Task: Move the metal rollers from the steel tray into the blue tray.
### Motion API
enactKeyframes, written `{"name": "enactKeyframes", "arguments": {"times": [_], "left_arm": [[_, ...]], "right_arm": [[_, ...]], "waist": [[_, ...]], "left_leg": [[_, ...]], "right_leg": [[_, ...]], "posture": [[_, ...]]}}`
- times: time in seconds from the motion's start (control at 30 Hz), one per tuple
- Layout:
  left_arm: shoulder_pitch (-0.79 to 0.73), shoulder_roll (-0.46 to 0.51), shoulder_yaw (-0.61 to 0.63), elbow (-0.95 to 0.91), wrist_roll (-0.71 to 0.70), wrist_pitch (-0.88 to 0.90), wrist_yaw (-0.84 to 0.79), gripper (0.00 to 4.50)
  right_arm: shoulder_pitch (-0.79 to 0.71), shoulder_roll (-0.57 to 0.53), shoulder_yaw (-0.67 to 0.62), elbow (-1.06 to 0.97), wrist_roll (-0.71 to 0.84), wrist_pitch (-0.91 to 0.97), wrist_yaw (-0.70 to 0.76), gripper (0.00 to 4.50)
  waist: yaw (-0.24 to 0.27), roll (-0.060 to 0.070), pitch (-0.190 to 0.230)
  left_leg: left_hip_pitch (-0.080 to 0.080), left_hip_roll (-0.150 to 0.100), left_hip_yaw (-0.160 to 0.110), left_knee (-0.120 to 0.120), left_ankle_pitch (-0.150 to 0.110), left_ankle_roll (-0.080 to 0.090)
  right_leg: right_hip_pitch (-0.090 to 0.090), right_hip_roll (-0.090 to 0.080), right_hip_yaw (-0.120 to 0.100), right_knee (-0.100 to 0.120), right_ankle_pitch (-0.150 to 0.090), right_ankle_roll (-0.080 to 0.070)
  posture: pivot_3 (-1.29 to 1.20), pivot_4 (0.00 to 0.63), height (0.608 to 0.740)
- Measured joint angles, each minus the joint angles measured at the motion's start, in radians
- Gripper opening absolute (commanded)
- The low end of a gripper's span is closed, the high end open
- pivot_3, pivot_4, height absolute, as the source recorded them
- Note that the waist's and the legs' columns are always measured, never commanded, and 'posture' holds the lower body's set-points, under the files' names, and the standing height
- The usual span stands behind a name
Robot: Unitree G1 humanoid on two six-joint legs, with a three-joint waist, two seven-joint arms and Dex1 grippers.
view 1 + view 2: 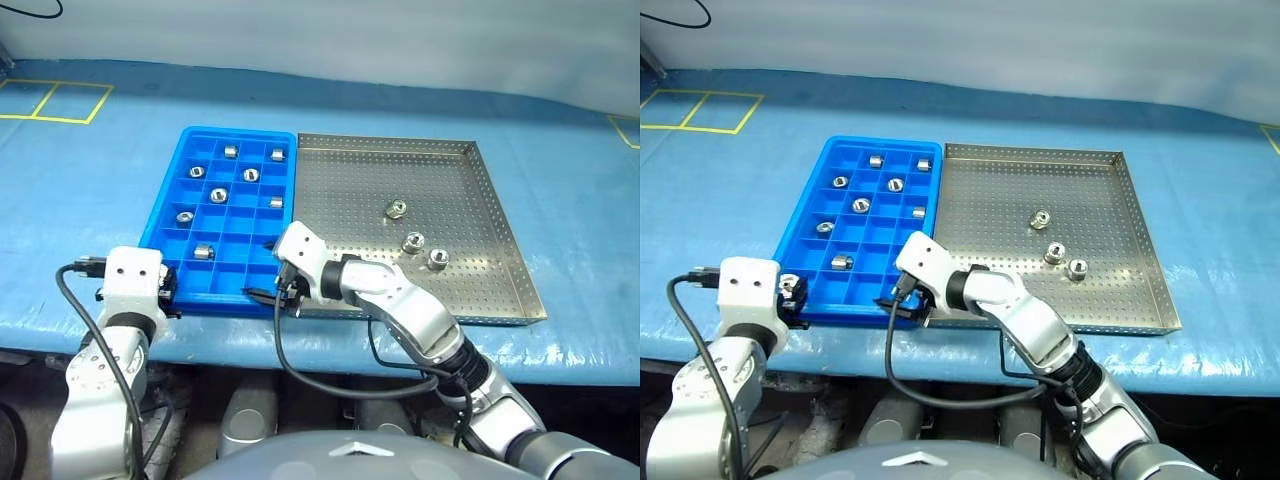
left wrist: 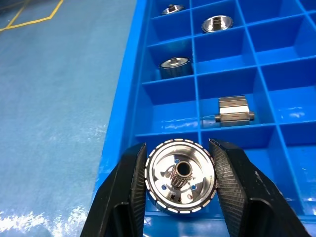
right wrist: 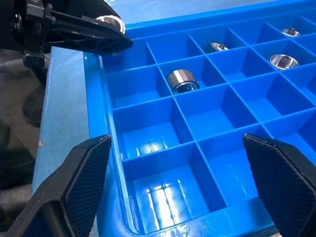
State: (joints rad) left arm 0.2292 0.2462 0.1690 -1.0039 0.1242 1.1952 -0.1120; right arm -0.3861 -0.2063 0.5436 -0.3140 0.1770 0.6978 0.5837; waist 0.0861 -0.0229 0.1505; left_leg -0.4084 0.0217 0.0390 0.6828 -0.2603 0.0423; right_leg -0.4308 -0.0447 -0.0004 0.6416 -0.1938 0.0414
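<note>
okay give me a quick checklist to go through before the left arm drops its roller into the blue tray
1. Roller held firmly: ok. The left gripper is shut on a metal roller, one finger on each side.
2. Left gripper over the blue tray: ok; it is at the tray's near left corner.
3. Free compartment below: ok; the near-corner cells look empty, and the nearest placed roller lies one row further in.
4. Right gripper out of the way: not ok. It hangs open over the near right corner of the tray, close by.
5. Work left afterwards: ok to go on; three rollers lie in the steel tray.
</note>
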Motion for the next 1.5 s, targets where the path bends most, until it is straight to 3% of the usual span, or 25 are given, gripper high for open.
{"name": "enactKeyframes", "arguments": {"times": [0.1, 0.13, 0.37, 0.63, 1.03, 1.5], "left_arm": [[-0.006, -0.012, 0.012, 0.008, 0.005, -0.005, 0.022, 1.67], [-0.011, -0.013, 0.016, 0.014, 0.003, -0.006, 0.023, 2.39], [-0.069, -0.012, 0.006, 0.065, -0.022, -0.011, 0.017, 4.46], [-0.168, -0.023, -0.049, 0.143, -0.084, -0.198, -0.026, 4.46], [-0.183, -0.007, -0.326, 0.372, -0.223, -0.658, -0.272, 4.46], [-0.178, 0.042, -0.484, 0.478, -0.298, -0.754, -0.442, 4.46]], "right_arm": [[0.006, 0.001, -0.001, 0.0, -0.004, 0.0, -0.003, 4.5], [0.011, 0.001, -0.001, 0.0, -0.005, 0.001, -0.006, 4.5], [0.033, 0.0, -0.013, -0.011, -0.007, 0.006, -0.03, 4.5], [0.074, -0.008, -0.139, -0.07, -0.01, 0.046, -0.12, 4.5], [0.152, -0.076, -0.447, -0.09, -0.088, 0.124, -0.341, 4.5], [0.294, -0.032, -0.56, -0.093, -0.07, 0.145, -0.398, 4.5]], "waist": [[0.002, 0.0, 0.0], [0.002, 0.0, 0.0], [-0.001, 0.0, 0.0], [-0.01, 0.0, 0.0], [-0.065, 0.003, 0.001], [-0.106, 0.006, 0.002]], "left_leg": [[-0.001, 0.0, -0.002, 0.0, 0.0, -0.001], [-0.001, 0.0, -0.003, 0.0, 0.0, -0.001], [-0.002, 0.0, -0.005, 0.0, 0.001, -0.002], [-0.003, 0.0, -0.006, 0.0, 0.001, -0.002], [-0.005, 0.0, -0.004, -0.001, 0.0, -0.001], [-0.003, 0.0, -0.003, 0.0, 0.0, -0.001]], "right_leg": [[0.0, 0.0, -0.002, 0.0, -0.001, -0.001], [0.0, 0.0, -0.003, 0.0, -0.001, -0.001], [0.0, 0.0, -0.005, 0.0, -0.001, -0.002], [0.0, -0.001, -0.005, -0.001, -0.001, -0.002], [-0.002, 0.0, -0.005, -0.003, 0.001, -0.007], [-0.001, 0.001, -0.003, -0.001, -0.002, -0.002]], "posture": [[0.27, 0.15, 0.74], [0.25, 0.15, 0.74], [0.2, 0.15, 0.74], [0.11, 0.15, 0.74], [-0.01, 0.15, 0.74], [-0.04, 0.15, 0.74]]}}
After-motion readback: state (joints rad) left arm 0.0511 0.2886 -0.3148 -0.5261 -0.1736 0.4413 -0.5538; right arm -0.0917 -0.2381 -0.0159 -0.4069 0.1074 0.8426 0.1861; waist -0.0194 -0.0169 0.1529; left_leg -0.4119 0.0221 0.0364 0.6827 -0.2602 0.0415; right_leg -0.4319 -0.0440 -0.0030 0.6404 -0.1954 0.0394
